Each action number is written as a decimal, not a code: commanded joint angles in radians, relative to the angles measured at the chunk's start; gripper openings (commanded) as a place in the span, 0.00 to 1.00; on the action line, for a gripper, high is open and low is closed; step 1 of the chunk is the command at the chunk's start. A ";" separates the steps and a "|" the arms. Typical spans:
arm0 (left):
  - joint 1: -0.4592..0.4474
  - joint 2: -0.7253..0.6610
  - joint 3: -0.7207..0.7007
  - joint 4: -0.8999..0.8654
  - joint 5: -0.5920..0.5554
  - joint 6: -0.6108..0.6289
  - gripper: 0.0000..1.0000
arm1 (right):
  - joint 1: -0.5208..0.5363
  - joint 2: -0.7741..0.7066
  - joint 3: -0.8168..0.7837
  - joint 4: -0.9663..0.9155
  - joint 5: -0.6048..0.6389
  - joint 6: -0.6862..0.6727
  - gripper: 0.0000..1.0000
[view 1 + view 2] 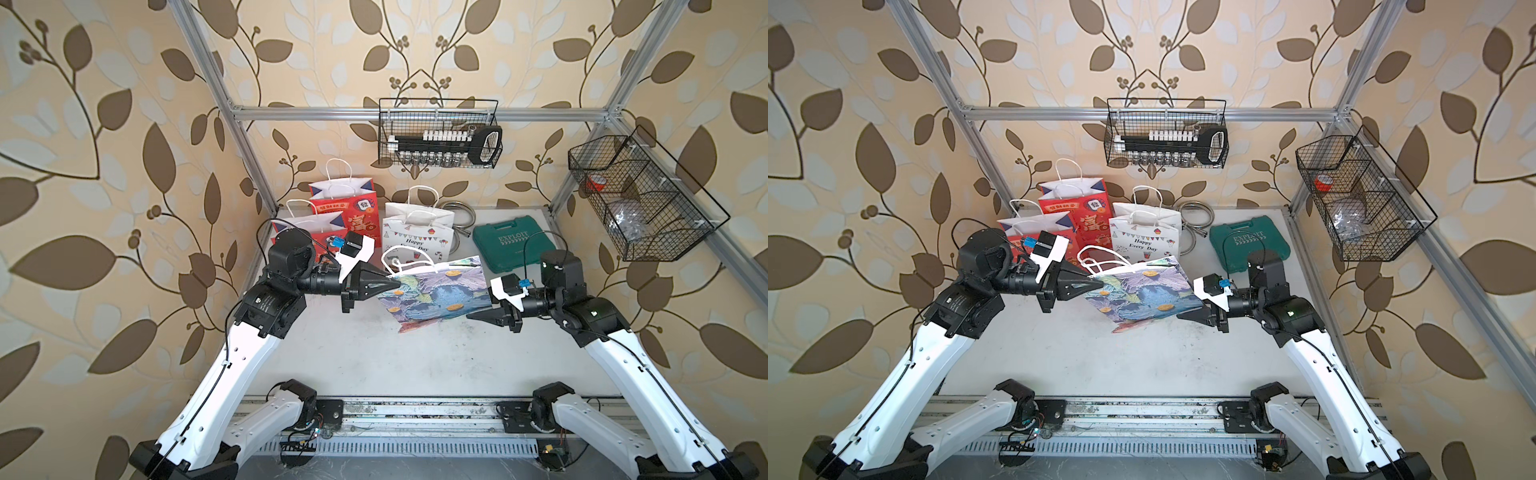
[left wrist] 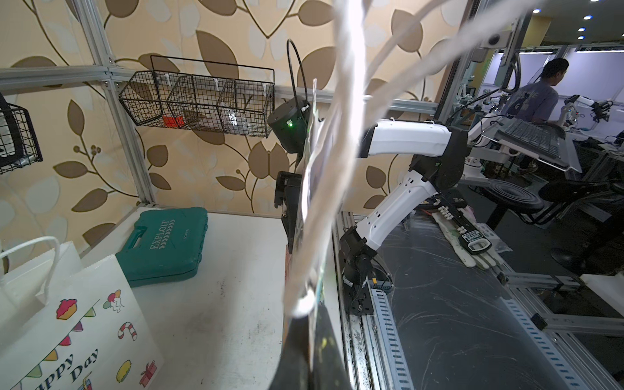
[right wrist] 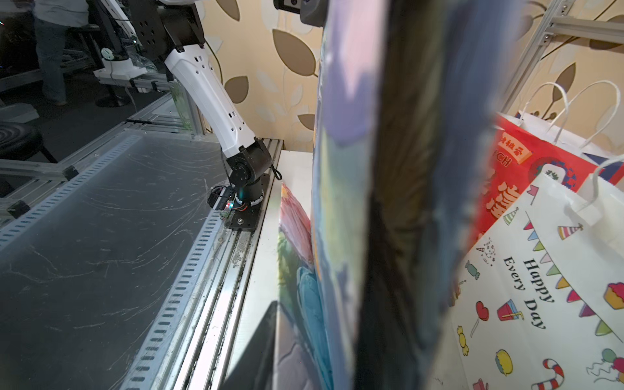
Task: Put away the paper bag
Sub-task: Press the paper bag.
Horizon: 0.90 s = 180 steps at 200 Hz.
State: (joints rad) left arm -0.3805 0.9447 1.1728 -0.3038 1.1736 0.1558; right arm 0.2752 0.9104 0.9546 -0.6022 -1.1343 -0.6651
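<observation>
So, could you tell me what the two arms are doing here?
The left gripper is shut on the top edge of the floral paper bag, by its handles, holding it tilted over the table. The right gripper has its jaws around the bag's bottom edge; whether they grip yet is unclear.

Site: robotics lab | cell: aluminium frame (image 1: 316, 113) was lined with leaf wallpaper (image 1: 104, 137), mimicking a room | beyond it stood a keyboard desk (image 2: 533, 138), a stool (image 2: 513, 197), a person (image 2: 537, 98) at benches under ceiling spotlights (image 2: 587, 17).
</observation>
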 commanded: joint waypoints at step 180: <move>-0.006 -0.255 -0.268 0.099 -0.492 -0.040 0.99 | -0.089 -0.059 0.019 0.245 -0.019 0.391 0.00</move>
State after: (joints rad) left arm -0.3805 0.6727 0.9913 -0.2356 0.5972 0.1520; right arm 0.1894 0.8429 0.9607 -0.4416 -1.1282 -0.3767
